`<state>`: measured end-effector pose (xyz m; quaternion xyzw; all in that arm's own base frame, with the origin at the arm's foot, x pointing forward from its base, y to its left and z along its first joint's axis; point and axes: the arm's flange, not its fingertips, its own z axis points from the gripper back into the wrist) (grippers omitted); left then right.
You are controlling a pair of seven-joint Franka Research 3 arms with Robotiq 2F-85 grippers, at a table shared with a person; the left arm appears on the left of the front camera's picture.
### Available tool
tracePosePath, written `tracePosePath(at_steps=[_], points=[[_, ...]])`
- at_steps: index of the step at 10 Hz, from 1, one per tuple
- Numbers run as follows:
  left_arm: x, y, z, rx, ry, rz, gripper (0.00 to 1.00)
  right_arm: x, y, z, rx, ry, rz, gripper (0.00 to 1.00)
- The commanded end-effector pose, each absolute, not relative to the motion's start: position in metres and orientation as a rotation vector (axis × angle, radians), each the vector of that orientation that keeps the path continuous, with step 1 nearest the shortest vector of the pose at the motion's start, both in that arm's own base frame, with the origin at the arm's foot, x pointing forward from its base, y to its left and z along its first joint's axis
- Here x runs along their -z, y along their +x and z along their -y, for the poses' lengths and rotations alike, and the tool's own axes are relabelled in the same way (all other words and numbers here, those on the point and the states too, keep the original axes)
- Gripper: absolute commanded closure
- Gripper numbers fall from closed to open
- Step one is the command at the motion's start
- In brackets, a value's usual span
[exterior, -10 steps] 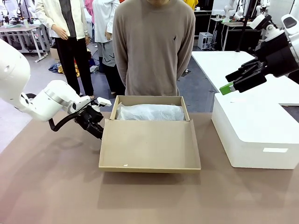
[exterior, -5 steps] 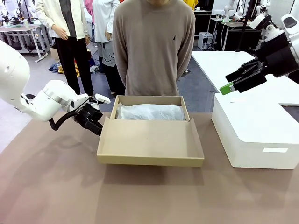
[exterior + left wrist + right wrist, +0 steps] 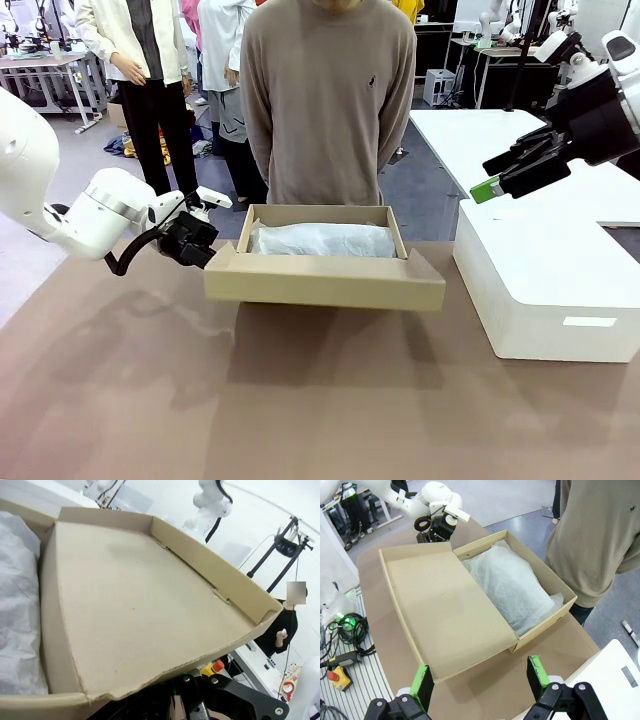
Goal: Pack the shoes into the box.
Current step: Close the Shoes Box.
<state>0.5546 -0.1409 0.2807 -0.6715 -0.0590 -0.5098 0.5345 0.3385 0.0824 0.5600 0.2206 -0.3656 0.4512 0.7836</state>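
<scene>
The tan cardboard box stands at the table's far middle, lined with white tissue paper. The shoes are hidden. Its lid flap is lifted roughly level, front edge toward me. My left gripper is shut on the lid's left corner, and in the left wrist view the lid's inside spreads out above the black jaws. My right gripper hangs open high at the right, apart from everything. From there the box, lid and tissue paper lie below its green pads.
A large white rectangular box sits on the table at the right, under my right gripper. A person in a tan sweater stands right behind the cardboard box, hands out of sight. Brown table surface stretches bare in front.
My left gripper has risen and drawn slightly back, swinging the lid flap up from lying sloped on the table to about level. The right arm has stayed still.
</scene>
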Motion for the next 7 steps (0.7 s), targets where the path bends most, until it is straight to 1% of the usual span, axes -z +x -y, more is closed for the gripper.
tracePosePath(at_steps=[1, 5, 6, 7], points=[[-0.295, 0.55, 0.14, 1.169, -1.651, 0.189, 1.0, -0.559, 0.343, -0.082, -0.994, 0.498, 0.812, 0.0], [-0.316, 0.544, 0.133, 1.089, -1.671, 0.31, 1.0, -0.559, 0.343, -0.082, -0.994, 0.498, 0.812, 0.0], [-0.324, 0.542, 0.132, 1.071, -1.649, 0.355, 1.0, -0.559, 0.343, -0.082, -0.994, 0.498, 0.812, 0.0], [-0.331, 0.539, 0.13, 1.064, -1.583, 0.433, 1.0, -0.559, 0.343, -0.082, -0.994, 0.498, 0.812, 0.0]])
